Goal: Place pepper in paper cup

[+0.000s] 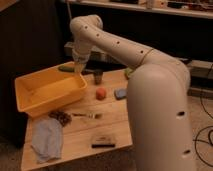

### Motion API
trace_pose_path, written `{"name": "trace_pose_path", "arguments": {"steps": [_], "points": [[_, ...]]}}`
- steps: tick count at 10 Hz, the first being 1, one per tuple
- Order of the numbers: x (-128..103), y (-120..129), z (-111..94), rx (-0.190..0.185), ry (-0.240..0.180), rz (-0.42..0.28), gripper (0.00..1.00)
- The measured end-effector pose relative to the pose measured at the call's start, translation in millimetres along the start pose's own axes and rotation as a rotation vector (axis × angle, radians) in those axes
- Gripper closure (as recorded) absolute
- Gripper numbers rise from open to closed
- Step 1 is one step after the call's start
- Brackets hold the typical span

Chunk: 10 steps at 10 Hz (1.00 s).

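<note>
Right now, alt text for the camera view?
A white robot arm reaches over a wooden table, its gripper hanging above the far rim of a yellow bin. An orange fruit, dark tumbler, blue-grey cloth and small utensils lie on the table.

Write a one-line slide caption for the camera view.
Robot arm reaches over a wooden table, its shut claw at the far corner of a yellow bin.
</note>
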Motion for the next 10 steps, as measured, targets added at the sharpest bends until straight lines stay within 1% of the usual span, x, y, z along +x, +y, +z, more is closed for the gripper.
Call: {"name": "trace_pose_path", "arguments": {"steps": [3, 5, 6, 7, 8, 9, 10], "points": [[37.0, 35.6, -30.6, 0.010, 0.071, 0.135, 1.00], [54.8, 60.3, -47.7, 0.027, 0.112, 0.227, 1.00], [62.9, 75.0, -57.1, 0.040, 0.133, 0.281, 1.00], [73.5, 94.2, -67.4, 0.059, 0.153, 0.360, 1.00], [84.3, 108.0, -75.3, 0.080, 0.169, 0.434, 1.00], [93.5, 118.0, -81.3, 0.100, 0.182, 0.508, 1.00], [98.1, 124.9, -84.2, 0.111, 0.189, 0.556, 1.00]]}}
